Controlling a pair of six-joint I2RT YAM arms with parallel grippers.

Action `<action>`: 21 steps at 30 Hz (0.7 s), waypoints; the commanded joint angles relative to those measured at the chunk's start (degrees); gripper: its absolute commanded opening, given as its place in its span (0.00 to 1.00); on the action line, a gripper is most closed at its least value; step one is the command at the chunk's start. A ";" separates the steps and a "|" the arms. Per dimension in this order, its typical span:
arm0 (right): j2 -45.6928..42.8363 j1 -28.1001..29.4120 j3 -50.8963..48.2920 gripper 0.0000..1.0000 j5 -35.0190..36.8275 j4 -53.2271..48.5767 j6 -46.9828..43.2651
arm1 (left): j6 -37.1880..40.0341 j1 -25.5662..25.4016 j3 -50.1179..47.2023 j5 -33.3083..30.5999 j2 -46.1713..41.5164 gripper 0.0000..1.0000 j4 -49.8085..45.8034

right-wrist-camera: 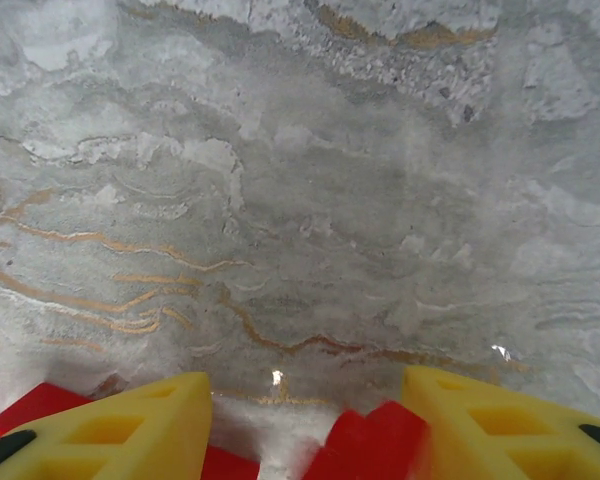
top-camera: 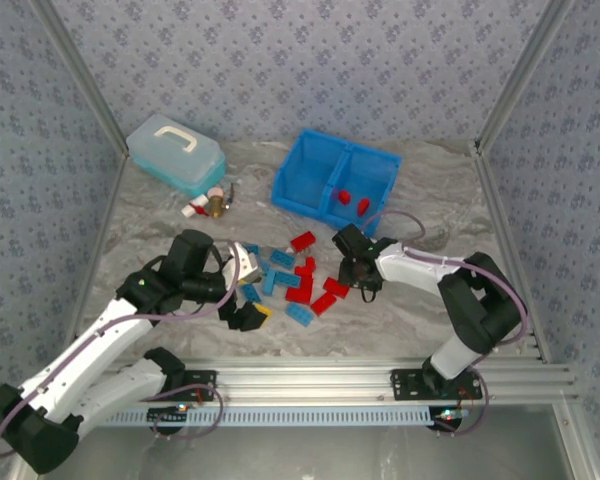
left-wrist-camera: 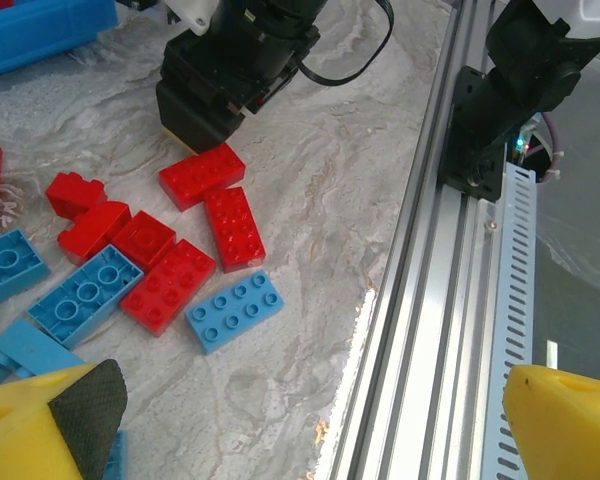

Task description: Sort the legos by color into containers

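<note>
Red and blue legos lie scattered mid-table, among them a red one (top-camera: pixel 302 241) and a blue one (top-camera: pixel 301 315). The bright blue bin (top-camera: pixel 310 140) stands behind them, and two red bricks (top-camera: pixel 352 201) rest in its right compartment. My right gripper (top-camera: pixel 358 280) is down at the right end of the pile. Its yellow fingers (right-wrist-camera: pixel 140 425) are open around a red brick (right-wrist-camera: pixel 370 445) that lies against the right finger, with a gap on the left. My left gripper (top-camera: pixel 248 290) hovers wide open over the pile's left side with nothing between its fingers (left-wrist-camera: pixel 40 425). Below it lie a blue brick (left-wrist-camera: pixel 235 310) and red bricks (left-wrist-camera: pixel 170 285).
A pale blue lidded box (top-camera: pixel 175 152) sits at the back left, with small red-white and brass items (top-camera: pixel 208 205) in front of it. An aluminium rail (top-camera: pixel 380 380) runs along the near edge. Patterned walls enclose the table on three sides.
</note>
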 commanded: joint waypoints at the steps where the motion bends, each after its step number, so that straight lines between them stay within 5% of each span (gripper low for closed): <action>1: 1.81 0.57 1.76 0.48 0.36 -0.19 0.82 | 1.33 -0.25 0.03 -0.24 -0.87 0.99 -0.71; 11: 1.48 0.76 2.34 0.22 -0.45 -1.71 0.94 | 0.81 -0.22 0.13 -2.10 -1.00 0.99 -0.49; 21: -5.02 0.03 7.36 0.22 4.32 -6.77 -3.53 | 0.63 -0.25 0.19 -2.94 -0.98 0.99 -0.41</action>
